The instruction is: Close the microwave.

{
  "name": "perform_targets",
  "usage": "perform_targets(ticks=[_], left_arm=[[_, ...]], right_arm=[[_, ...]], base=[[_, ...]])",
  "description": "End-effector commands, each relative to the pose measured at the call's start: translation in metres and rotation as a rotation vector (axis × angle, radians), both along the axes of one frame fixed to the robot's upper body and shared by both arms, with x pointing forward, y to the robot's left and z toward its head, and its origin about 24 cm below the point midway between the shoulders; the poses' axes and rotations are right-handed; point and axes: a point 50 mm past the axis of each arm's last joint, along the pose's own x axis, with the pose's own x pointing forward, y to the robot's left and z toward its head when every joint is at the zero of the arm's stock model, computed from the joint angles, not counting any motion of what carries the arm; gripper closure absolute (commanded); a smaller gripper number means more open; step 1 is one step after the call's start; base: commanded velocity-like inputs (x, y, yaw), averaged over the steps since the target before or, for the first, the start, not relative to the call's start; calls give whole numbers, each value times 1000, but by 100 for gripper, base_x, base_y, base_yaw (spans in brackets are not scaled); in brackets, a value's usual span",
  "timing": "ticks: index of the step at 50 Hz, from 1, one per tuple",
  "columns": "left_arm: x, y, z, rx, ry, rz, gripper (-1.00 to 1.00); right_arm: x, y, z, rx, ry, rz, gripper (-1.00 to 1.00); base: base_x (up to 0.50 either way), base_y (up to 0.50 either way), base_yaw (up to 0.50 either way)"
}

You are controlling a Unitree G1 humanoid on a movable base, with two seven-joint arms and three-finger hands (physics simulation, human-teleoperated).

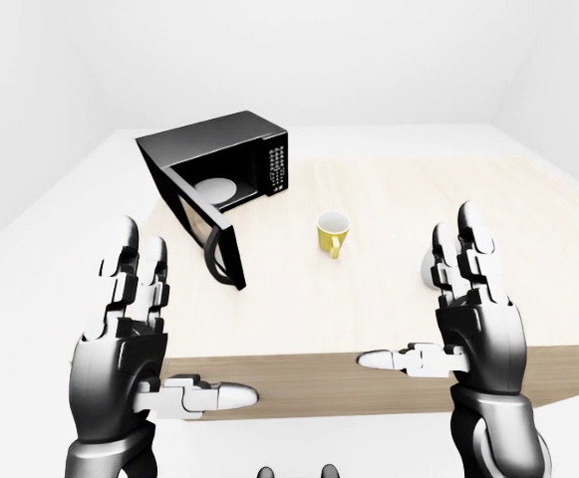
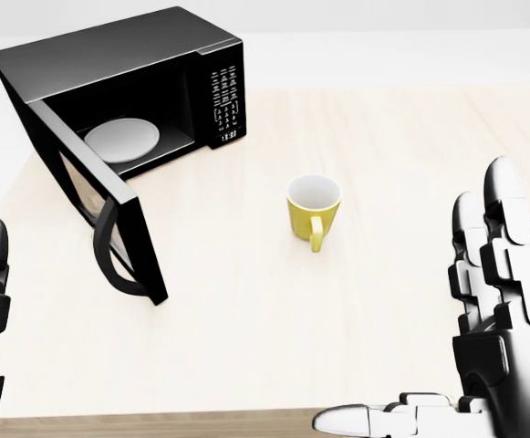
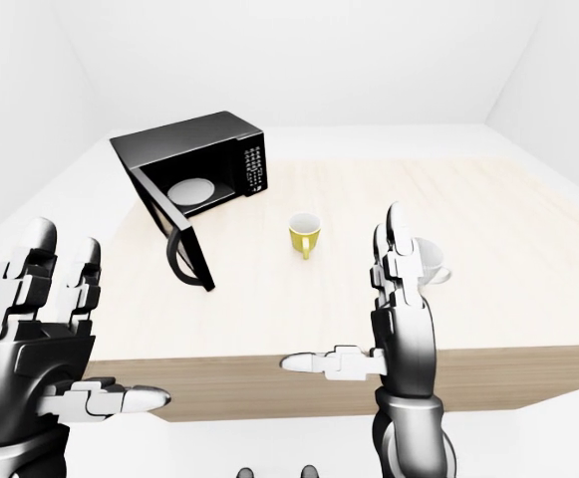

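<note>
A black microwave [image 2: 128,82] sits at the upper left of a pale wooden counter [image 2: 383,182] in the head view; its long axis runs from the left edge up toward the centre, and the open cavity and keypad face down and to the right; its door [image 2: 100,214] is swung wide open, hinged on the microwave's left side, jutting toward the bottom of the view with its curved handle [image 2: 114,255] on the outer face; a white turntable plate [image 2: 121,139] shows inside the cavity; the digits on the keypad panel [image 2: 224,105] are too small to read.

A yellow mug [image 2: 314,209] stands upright near the middle of the counter, well apart from the microwave, handle pointing to the bottom of the view; a white mug [image 3: 429,263] is mostly hidden behind the right hand in the right-eye view, only its rim and handle showing, and it is almost wholly hidden behind that hand in the head view.

The left hand [image 1: 135,324] is raised with fingers spread and thumb stretched sideways, holding nothing; in the head view it is cut off at the left edge; the right hand [image 1: 468,309] is likewise splayed and empty, thumb pointing left, cut off at the head view's lower right corner; both hands hang at the counter's lower edge, well apart from the microwave.
</note>
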Motion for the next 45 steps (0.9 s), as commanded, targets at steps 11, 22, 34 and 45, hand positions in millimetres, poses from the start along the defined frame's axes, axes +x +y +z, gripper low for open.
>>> perform_targets(ticks=[11,22,34,45], left_arm=[[0,0,1,2,-4,1,-100],[1,0,-1,3,2,1,-100],[1,0,0,4,0,1,-100],[2,-1,-2,5,7,-1,-100]], right_arm=[[0,1,-1,-1,3,1,-100],[1,1,-2,-2,10,1,-100],[1,1,-3,-1,15,2,-100],[2,2,-4,-2,19,3,-100]], base=[[0,50,0],[0,50,0],[0,50,0],[0,50,0]])
